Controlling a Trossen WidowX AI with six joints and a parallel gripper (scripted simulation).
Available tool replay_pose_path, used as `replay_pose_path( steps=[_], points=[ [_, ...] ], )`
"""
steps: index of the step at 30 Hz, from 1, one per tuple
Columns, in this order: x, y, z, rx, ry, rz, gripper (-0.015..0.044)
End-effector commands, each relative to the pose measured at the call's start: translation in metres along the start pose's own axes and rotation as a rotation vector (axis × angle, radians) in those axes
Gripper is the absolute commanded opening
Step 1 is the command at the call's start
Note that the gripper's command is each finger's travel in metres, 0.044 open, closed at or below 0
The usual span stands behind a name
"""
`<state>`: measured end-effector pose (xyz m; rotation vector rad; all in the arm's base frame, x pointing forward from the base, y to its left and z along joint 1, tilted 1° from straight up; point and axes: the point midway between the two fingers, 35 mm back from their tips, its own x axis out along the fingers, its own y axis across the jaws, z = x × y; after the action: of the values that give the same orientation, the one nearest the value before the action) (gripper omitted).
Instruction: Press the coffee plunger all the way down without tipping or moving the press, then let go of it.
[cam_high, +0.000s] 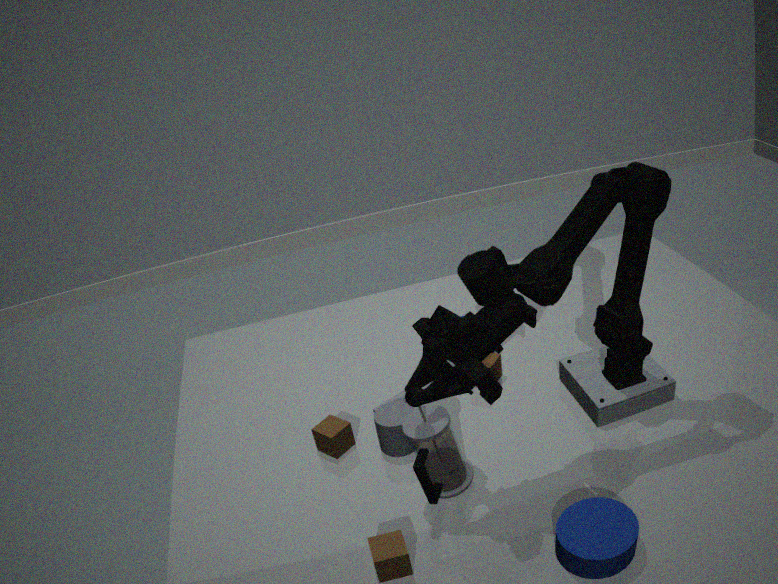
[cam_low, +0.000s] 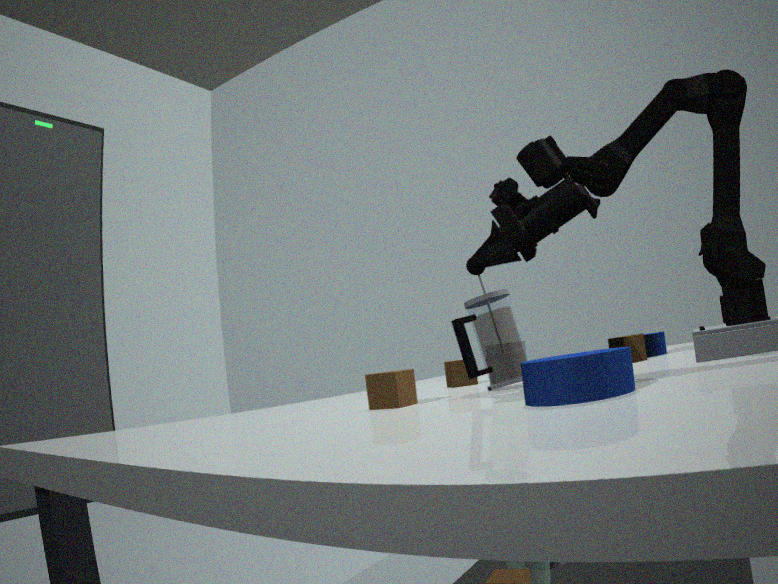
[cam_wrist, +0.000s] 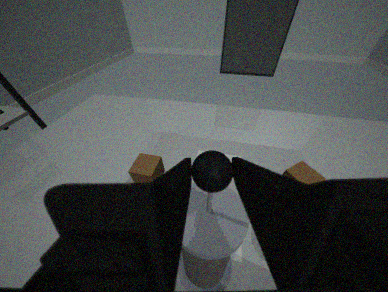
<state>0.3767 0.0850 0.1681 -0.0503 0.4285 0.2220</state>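
Coffee press on the tabletop, well out from the arm's base plate, and visibly tilted, with its lid slanting. Smooth, pale and faintly reflective surface beneath, with a thick, dull edge. Above, the matt black arm, bent high and reaching down to the press. Tool partly open, with both fingers against the round black plunger knob. Clear cylindrical walls on the press, dark contents low inside, and a squared black handle on one side. Nearby, a broad, flat blue disc, apart from the press. Close beside the press, a plain grey cylinder, with little room between; contact impossible to tell. Farther out, sharp-edged wooden blocks, with more room around the handle side. Thinnest of all, the plunger rod, partly exposed between knob and lid.
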Motion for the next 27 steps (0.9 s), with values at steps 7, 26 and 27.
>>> replay_pose_path(
  steps=[7, 26, 27],
  points=[
    [0.0085, 0.0001, -0.0206, 0.005, 0.076, 0.001, 0.0121],
    [0.0113, 0.0000, -0.0171, 0.005, 0.075, 0.001, 0.0121],
    [0.0115, 0.0000, -0.0171, 0.005, 0.075, 0.001, 0.0121]
  ],
)
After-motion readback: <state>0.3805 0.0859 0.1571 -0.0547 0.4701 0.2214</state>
